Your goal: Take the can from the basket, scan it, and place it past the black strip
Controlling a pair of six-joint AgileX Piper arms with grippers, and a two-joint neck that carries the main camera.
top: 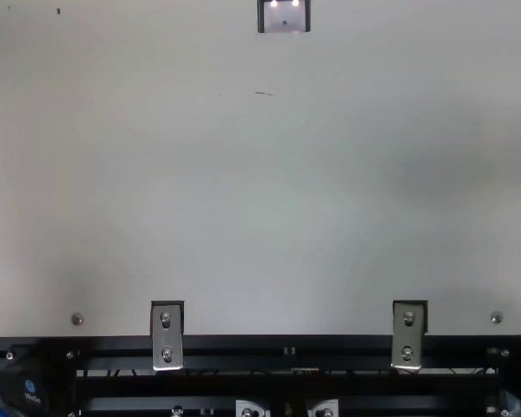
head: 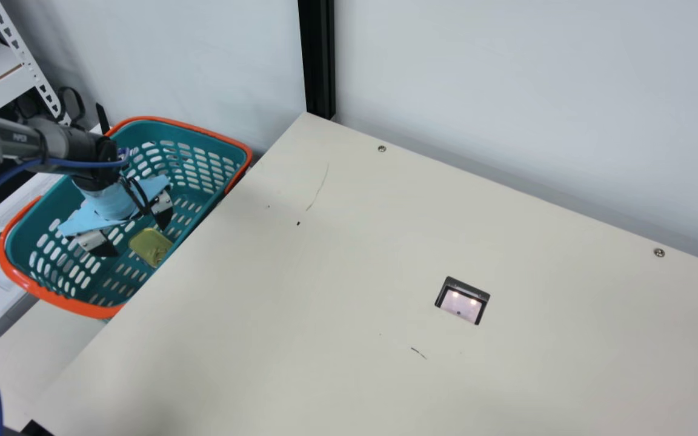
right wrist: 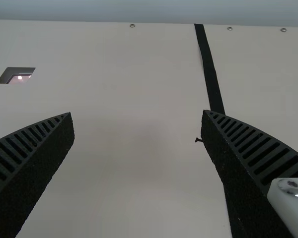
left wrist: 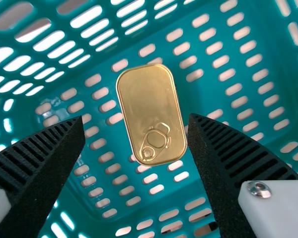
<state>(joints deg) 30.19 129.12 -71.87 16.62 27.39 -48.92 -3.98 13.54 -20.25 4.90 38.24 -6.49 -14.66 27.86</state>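
My left gripper (head: 138, 232) is over the teal basket (head: 203, 136) in the main view, its two fingers spread. Below it on the basket floor lies the gold can (head: 150, 245). In the left wrist view the flat can (left wrist: 151, 109), pull ring upward, shows between the open fingers of my left gripper (left wrist: 138, 124), untouched. My right gripper (right wrist: 138, 114) stands open and holds nothing. Beyond it in the right wrist view runs the black strip (right wrist: 208, 64). The scanner window (head: 461, 303) is set in the table with its lights on.
The cream table (head: 325, 315) borders the basket's orange rim. A black post (head: 317, 54) rises at the table's back corner, against the pale wall. A white shelf rack (head: 19, 51) stands behind my left arm.
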